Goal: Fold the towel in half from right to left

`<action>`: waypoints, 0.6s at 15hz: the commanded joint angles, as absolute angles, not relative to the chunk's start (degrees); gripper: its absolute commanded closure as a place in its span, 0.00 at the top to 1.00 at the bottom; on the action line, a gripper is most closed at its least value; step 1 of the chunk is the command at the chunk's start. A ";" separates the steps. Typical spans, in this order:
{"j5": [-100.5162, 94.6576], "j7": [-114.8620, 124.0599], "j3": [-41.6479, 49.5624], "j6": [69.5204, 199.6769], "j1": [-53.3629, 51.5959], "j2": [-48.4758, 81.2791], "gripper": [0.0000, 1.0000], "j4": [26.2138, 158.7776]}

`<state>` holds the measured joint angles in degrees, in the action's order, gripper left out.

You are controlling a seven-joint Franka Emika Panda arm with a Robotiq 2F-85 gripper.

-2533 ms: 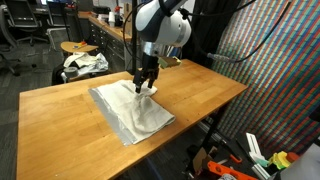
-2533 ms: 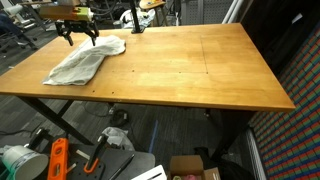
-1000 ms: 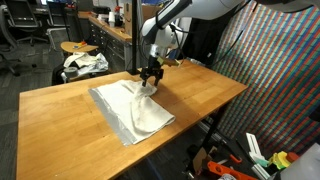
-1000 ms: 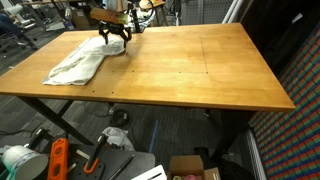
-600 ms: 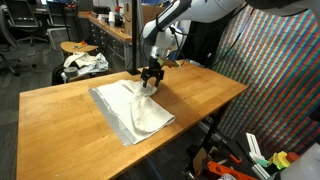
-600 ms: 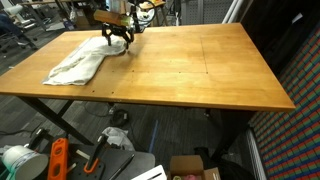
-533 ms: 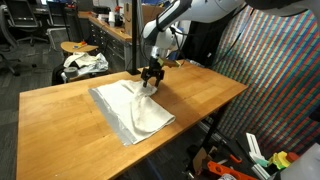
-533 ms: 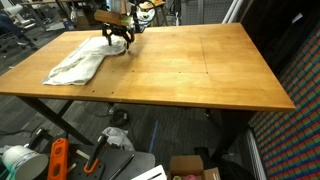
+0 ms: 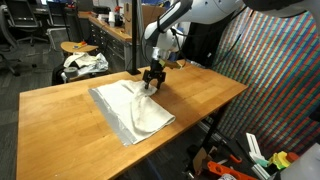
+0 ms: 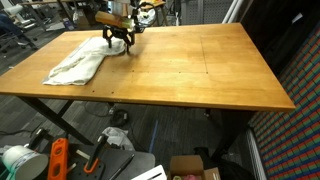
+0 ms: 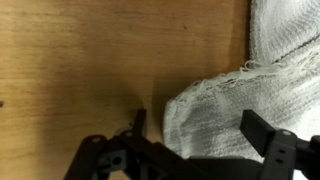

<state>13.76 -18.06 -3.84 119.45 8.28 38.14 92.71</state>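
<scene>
On the wooden table [image 9: 60,110], centre of the frame in an exterior view:

Item 1: towel [image 9: 135,112]. Pale grey, spread mostly flat, rumpled along its upper right side. The long axis runs from the upper middle of the frame down toward the lower right. In an exterior view [image 10: 80,62] it sits at the upper left of the frame, bunched, stretching from lower left to upper right. In the wrist view [image 11: 255,70] it fills the right side, with one frayed corner reaching toward the centre.

Item 2: gripper [image 9: 150,80]. It stands at the upper right corner of the towel, low over the cloth. In an exterior view [image 10: 118,44] it sits at the upper right end of the bunched cloth. In the wrist view [image 11: 198,135] the fingers [image 11: 270,140] are spread wide, nothing pinched, and the frayed corner lies in the gap between them. Bare wood lies to the left of that corner.

Item 3: governing relation. The corner is already between the spread fingers, and the rest of the towel extends away to the right of the wrist frame. Judgement: the next step is closing on this corner, then carrying it across the towel's short width.
</scene>
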 commanded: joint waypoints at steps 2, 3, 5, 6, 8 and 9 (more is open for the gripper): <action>14.95 -18.86 -4.78 118.01 9.25 38.77 0.59 91.33; 15.01 -18.88 -4.79 118.00 9.31 38.75 0.49 91.35; 15.22 -18.93 -4.83 118.17 9.45 38.72 0.34 91.45; 15.31 -18.95 -4.84 118.15 9.49 38.66 0.27 91.51; 15.46 -19.06 -4.89 118.15 9.58 38.46 0.11 91.65; 15.46 -19.14 -4.90 118.19 9.60 38.20 0.05 91.87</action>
<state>14.24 -18.10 -3.93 119.43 8.68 38.16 92.67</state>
